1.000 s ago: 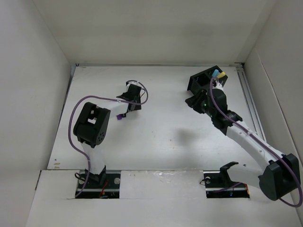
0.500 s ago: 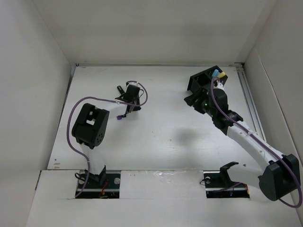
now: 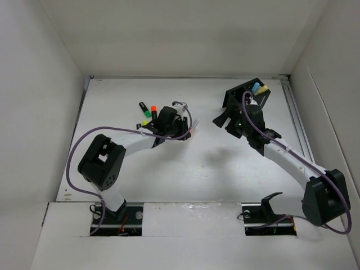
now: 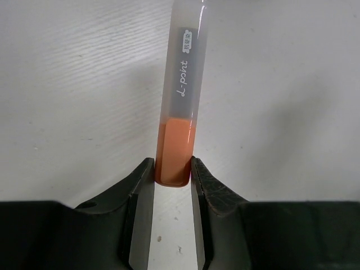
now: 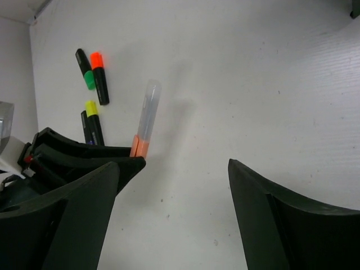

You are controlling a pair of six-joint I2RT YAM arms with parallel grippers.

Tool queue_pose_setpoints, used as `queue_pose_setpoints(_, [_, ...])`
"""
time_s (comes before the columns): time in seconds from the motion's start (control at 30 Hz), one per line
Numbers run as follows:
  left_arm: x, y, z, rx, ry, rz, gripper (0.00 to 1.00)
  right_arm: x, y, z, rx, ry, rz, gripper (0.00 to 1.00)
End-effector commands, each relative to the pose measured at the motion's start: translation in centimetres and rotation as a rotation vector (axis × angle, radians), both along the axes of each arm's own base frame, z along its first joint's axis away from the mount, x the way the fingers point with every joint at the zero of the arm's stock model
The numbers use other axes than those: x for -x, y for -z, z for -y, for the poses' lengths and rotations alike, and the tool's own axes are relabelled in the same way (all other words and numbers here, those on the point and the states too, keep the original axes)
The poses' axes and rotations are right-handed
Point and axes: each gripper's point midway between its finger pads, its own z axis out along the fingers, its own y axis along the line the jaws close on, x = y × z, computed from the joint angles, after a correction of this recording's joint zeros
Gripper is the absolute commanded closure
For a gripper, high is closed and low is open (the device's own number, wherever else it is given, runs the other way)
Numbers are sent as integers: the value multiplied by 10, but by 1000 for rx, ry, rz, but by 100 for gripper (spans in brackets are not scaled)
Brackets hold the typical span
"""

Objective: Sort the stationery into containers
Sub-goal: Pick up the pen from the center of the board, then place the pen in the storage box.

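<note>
My left gripper (image 4: 173, 175) is shut on the orange end of a marker with a frosted clear barrel (image 4: 183, 73), held just above the table; it also shows in the top view (image 3: 188, 131) and in the right wrist view (image 5: 145, 115). A green-capped marker (image 3: 143, 107), an orange-capped marker (image 3: 153, 108) and a yellow-capped marker (image 3: 145, 121), all with black barrels, lie on the table behind it. The black organiser (image 3: 239, 95) stands at the back right with a light blue marker (image 3: 257, 88) in it. My right gripper (image 3: 221, 119) is open and empty, left of the organiser.
White walls close in the table on the left, back and right. A rail (image 3: 298, 124) runs along the right edge. In the right wrist view the green (image 5: 85, 70), orange (image 5: 99, 79) and yellow (image 5: 93, 121) markers lie beyond my left gripper's fingers (image 5: 84, 154).
My left arm has swung right, away from the marker group, carrying the orange marker and uncovering the three lying markers. My right gripper has opened wider.
</note>
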Motion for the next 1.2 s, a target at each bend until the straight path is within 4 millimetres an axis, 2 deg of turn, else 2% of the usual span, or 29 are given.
queue_pose_setpoints(0.0, [17, -28, 17, 145, 122, 33, 97, -13, -15, -2, -26, -22, 64, 14])
queue_pose_setpoints(0.03, [19, -36, 20, 178, 139, 48, 97, -13, -11, -4, -27, -31, 54, 12])
queue_pose_setpoints(0.13, [37, -38, 26, 236, 215, 26, 97, -16, -8, -6, -49, -60, 37, 10])
queue_pose_setpoints(0.17, [38, -49, 30, 267, 231, 47, 97, -16, -6, -9, -55, -72, 33, 10])
queue_pose_setpoints(0.27, [52, -50, 35, 289, 286, 25, 97, -15, 5, -20, -68, -132, 1, 10])
queue_pose_setpoints(0.3, [54, -51, 36, 295, 297, 21, 97, -15, 2, -25, -79, -168, 8, 10])
queue_pose_setpoints(0.37, [57, -57, 40, 308, 316, 35, 97, -15, 9, -36, -89, -206, -14, 10])
queue_pose_setpoints(0.47, [68, -59, 49, 318, 355, 35, 97, -14, 16, -44, -89, -241, -34, 14])
queue_pose_setpoints(0.5, [65, -65, 51, 324, 357, 47, 97, -14, 20, -44, -86, -240, -45, 17])
queue_pose_setpoints(0.53, [71, -63, 53, 320, 379, 40, 97, -14, 20, -44, -86, -240, -45, 20])
queue_pose_setpoints(0.67, [69, -65, 56, 324, 392, 52, 95, -16, 16, -46, -96, -249, -26, 27])
queue_pose_setpoints(0.7, [68, -61, 56, 319, 391, 43, 95, -16, 16, -46, -96, -249, -26, 29])
queue_pose_setpoints(0.73, [70, -56, 57, 319, 400, 28, 95, -16, 16, -46, -96, -249, -26, 39])
queue_pose_setpoints(0.8, [72, -53, 57, 319, 406, 16, 95, -15, 19, -47, -98, -256, -36, 50])
queue_pose_setpoints(0.83, [72, -53, 57, 319, 406, 16, 95, -15, 24, -47, -96, -256, -47, 61])
queue_pose_setpoints(0.9, [70, -60, 61, 339, 420, 46, 94, -16, 27, -45, -99, -256, -57, 72])
queue_pose_setpoints(0.93, [72, -57, 59, 339, 415, 31, 93, -17, 27, -45, -99, -255, -57, 76])
queue_pose_setpoints(0.97, [70, -59, 60, 345, 416, 43, 93, -17, 27, -45, -99, -255, -57, 85])
queue_pose_setpoints(1.07, [68, -59, 62, 345, 416, 43, 80, -20, 27, -41, -101, -232, -59, 92])
queue_pose_setpoints(1.1, [67, -58, 62, 341, 409, 46, 73, -20, 23, -41, -111, -228, -55, 94])
queue_pose_setpoints(1.13, [66, -54, 60, 340, 385, 43, 60, -21, 23, -40, -106, -218, -53, 96])
queue_pose_setpoints(1.17, [64, -57, 58, 342, 374, 65, 54, -21, 15, -38, -105, -210, -31, 96])
